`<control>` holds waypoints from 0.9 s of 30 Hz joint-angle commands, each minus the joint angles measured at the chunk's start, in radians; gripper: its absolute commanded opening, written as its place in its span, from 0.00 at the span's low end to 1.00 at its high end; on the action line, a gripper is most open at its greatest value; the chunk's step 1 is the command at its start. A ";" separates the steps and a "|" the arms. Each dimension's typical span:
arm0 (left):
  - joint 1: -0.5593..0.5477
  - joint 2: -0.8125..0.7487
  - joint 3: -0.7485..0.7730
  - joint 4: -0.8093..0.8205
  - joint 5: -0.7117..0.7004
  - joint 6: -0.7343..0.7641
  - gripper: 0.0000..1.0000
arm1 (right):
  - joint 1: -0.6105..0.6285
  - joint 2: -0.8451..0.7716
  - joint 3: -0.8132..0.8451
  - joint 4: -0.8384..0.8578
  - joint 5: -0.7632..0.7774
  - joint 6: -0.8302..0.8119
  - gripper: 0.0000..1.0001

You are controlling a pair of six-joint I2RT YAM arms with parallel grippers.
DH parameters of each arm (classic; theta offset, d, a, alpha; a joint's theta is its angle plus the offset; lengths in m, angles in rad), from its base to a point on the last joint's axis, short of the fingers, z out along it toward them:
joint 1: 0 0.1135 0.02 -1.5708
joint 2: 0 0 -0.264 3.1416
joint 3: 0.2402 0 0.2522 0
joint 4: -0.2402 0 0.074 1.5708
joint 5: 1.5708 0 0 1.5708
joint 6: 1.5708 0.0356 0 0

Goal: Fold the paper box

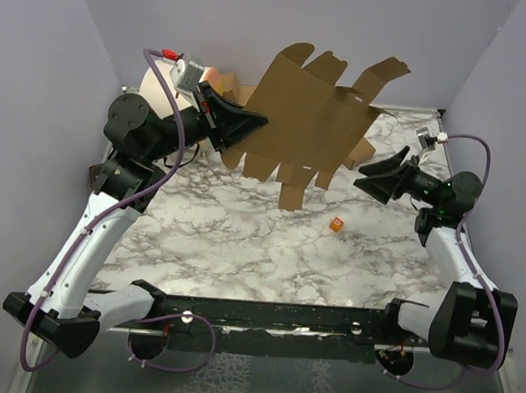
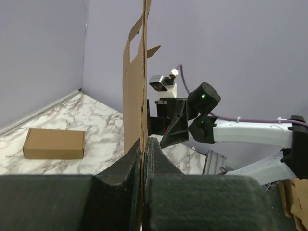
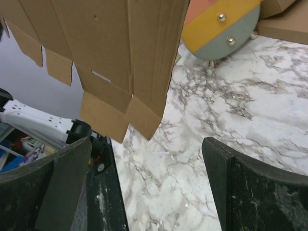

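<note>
The paper box (image 1: 310,118), a flat brown die-cut cardboard sheet, hangs above the white marble table (image 1: 241,240), with the left gripper (image 1: 253,121) clenched on its edge. It looks light and floppy (creases give). The right gripper (image 1: 379,174), gaping and empty, would best take a stiff panel edge.

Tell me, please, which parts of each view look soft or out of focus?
Top external: evenly lit, the paper box crisp. Left wrist: the left pincer looks soft up close. Right wrist: the open right pincer is soft, the marble table sharper.
</note>
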 commanded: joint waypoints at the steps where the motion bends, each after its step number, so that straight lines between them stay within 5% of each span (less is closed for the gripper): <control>1: 0.005 -0.003 0.019 0.112 0.042 -0.083 0.00 | 0.026 0.037 0.058 0.245 0.070 0.183 1.00; 8: 0.005 -0.007 0.002 0.185 0.064 -0.139 0.00 | 0.042 0.089 0.149 0.381 0.090 0.311 1.00; 13: 0.005 -0.009 -0.010 0.226 0.079 -0.172 0.00 | 0.064 0.101 0.204 0.399 0.095 0.342 0.91; 19: 0.005 -0.015 -0.019 0.247 0.085 -0.186 0.00 | 0.070 0.104 0.224 0.429 0.091 0.376 0.70; 27: 0.006 -0.024 -0.019 0.227 0.074 -0.169 0.00 | 0.070 0.076 0.225 0.428 0.081 0.379 0.23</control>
